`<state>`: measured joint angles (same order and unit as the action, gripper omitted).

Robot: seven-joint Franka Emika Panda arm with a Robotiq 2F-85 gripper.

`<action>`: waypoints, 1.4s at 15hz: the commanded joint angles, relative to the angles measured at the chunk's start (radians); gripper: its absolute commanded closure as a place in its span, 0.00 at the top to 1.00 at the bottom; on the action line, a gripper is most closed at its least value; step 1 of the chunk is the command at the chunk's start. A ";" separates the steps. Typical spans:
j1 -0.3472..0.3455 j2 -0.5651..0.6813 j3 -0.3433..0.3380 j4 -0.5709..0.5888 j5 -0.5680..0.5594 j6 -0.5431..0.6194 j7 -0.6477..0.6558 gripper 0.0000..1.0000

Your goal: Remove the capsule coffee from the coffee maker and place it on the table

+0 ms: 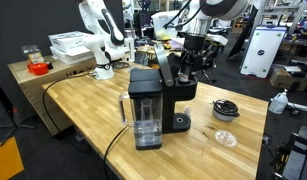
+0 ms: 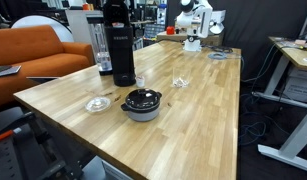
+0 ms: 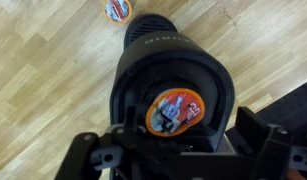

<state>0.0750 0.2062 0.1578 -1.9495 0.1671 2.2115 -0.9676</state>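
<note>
Hand [image 3: 178,142] hangs released over the coffee maker [image 3: 173,70], fingers spread to either side; just beyond them the orange-lidded capsule coffee [image 3: 176,108] sits in the open top chamber; farther off, a second capsule [image 3: 117,10] lies on the tabletop [image 3: 43,80].

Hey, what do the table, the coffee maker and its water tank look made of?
Table: apparently wood, light, plank strips and grain visible. Coffee maker: probably black plastic, smooth moulded shell with slight sheen. Water tank: probably clear plastic; the table shows through it.
</note>
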 commanded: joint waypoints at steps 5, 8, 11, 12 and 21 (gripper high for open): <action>-0.030 0.034 0.008 0.013 0.037 -0.006 -0.060 1.00; -0.032 0.038 0.008 0.020 0.041 -0.012 -0.073 1.00; -0.032 0.039 0.006 0.022 0.041 -0.015 -0.078 1.00; -0.033 0.039 0.006 0.022 0.041 -0.016 -0.078 1.00; -0.029 0.059 0.007 0.058 0.028 -0.029 -0.090 1.00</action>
<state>0.0576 0.2410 0.1564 -1.9335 0.1836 2.2074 -1.0222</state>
